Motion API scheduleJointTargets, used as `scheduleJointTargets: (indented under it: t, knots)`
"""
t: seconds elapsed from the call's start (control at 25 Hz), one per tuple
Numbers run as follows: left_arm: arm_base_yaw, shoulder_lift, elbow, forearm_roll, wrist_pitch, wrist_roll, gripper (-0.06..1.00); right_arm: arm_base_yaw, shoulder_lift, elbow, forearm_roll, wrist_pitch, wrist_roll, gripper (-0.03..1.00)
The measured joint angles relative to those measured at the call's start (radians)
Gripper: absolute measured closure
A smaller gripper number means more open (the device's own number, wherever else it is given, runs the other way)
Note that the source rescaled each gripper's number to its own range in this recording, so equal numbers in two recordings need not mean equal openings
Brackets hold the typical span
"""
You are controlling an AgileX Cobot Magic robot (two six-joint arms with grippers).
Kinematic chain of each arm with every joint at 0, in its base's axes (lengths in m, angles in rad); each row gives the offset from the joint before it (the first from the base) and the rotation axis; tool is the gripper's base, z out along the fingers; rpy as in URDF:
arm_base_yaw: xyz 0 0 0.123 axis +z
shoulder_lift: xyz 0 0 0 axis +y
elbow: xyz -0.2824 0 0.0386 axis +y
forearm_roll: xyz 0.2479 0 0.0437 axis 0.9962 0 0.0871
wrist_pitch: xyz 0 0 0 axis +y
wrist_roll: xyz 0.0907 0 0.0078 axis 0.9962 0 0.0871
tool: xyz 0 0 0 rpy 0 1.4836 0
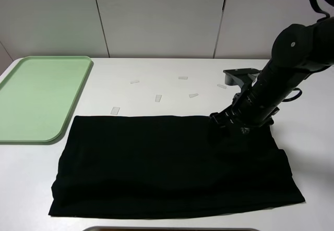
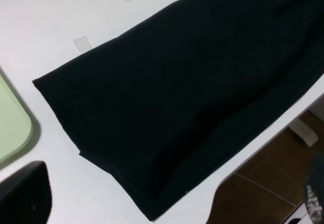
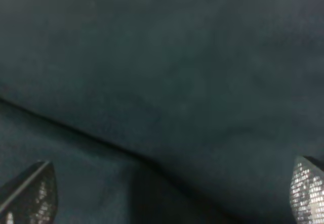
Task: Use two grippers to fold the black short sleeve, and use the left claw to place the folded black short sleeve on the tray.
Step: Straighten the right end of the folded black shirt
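Right gripper (image 1: 229, 122) is open, jaws spread wide. It is over the right part of the black short sleeve (image 1: 167, 163), with nothing clamped between the jaws. In the right wrist view the gripper (image 3: 168, 191) shows only its two textured tips at the frame edges. Dark cloth (image 3: 162, 82) fills everything between them, with one fold line running across. Cannot tell if the tips touch the fabric.

Left gripper (image 2: 169, 196) is open too, jaws far apart and holding nothing. It hangs above the table near the shirt's tray-side end and is out of the exterior high view.

The shirt lies flat on the white table (image 1: 313, 137), folded into a wide band, with its long edge near the table's front edge. The left wrist view shows the shirt (image 2: 192, 92) layered along one edge.

The mint-green tray (image 1: 36, 95) sits at the table's left, just beside the shirt's far left corner, not touching it; nothing is on the visible part. Its corner also shows in the left wrist view (image 2: 12, 125).

Small pale tape strips (image 1: 158, 98) are scattered on the table beyond the shirt.
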Motion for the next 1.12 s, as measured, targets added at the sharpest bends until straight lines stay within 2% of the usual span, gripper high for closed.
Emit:
scheduleJointTargets:
  t: [0.12, 0.36, 0.48, 0.76, 0.96, 1.12]
  knots:
    - [0.000, 0.000, 0.000, 0.000, 0.000, 0.000, -0.05, 0.000, 0.009, 0.014, 0.016, 0.023, 0.016, -0.03]
    - [0.000, 0.000, 0.000, 0.021, 0.000, 0.000, -0.05, 0.006, 0.009, 0.118, 0.157, 0.071, 0.025, -0.03]
    - [0.000, 0.000, 0.000, 0.061, 0.000, 0.000, -0.05, 0.015, 0.009, 0.151, 0.216, 0.112, 0.025, -0.03]
    - [0.000, 0.000, 0.000, 0.082, 0.000, 0.000, -0.05, 0.023, 0.009, 0.161, 0.294, 0.204, 0.025, -0.03]
    - [0.000, 0.000, 0.000, 0.082, 0.000, 0.000, -0.05, 0.023, 0.009, 0.161, 0.299, 0.245, 0.024, -0.03]
    - [0.000, 0.000, 0.000, 0.082, 0.000, 0.000, -0.05, 0.023, 0.007, 0.161, 0.213, 0.183, 0.026, -0.03]
